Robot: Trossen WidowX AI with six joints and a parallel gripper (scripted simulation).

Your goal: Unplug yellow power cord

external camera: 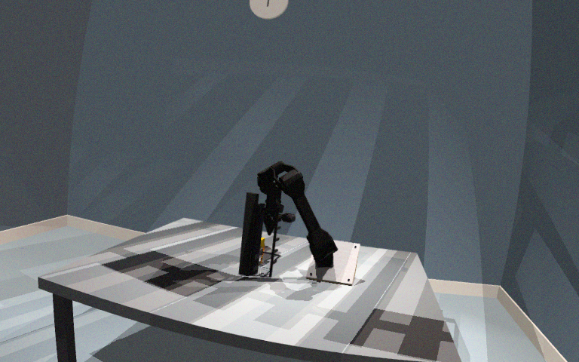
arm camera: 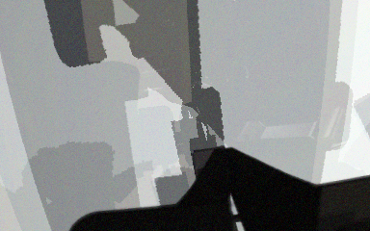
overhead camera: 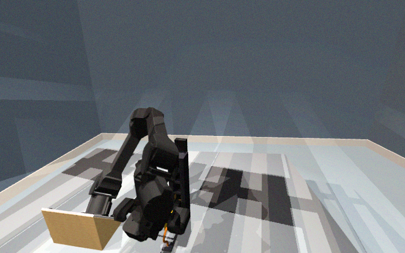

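Observation:
The power strip (overhead camera: 184, 181) (external camera: 249, 235) stands upright as a tall black bar. The yellow plug (external camera: 262, 242) is low beside the strip's arm-facing side in the exterior view; whether its prongs are in a socket cannot be seen. In the top view my arm hides most of it. The orange-looking cord (overhead camera: 164, 235) (external camera: 261, 256) hangs below the plug. My gripper (external camera: 269, 233) (arm camera: 223, 157) points down, shut and with nothing seen between its fingertips. It is slightly above the plug and to its right in the exterior view. Neither plug nor cord shows in the wrist view.
A thin black post (external camera: 274, 256) stands between the strip and my arm's base in the exterior view. A small dark block (overhead camera: 167, 249) is at the cord's lower end. My arm's base is on a tilted board (overhead camera: 73, 230) (external camera: 347, 264). The table edge (external camera: 171, 320) runs along the front.

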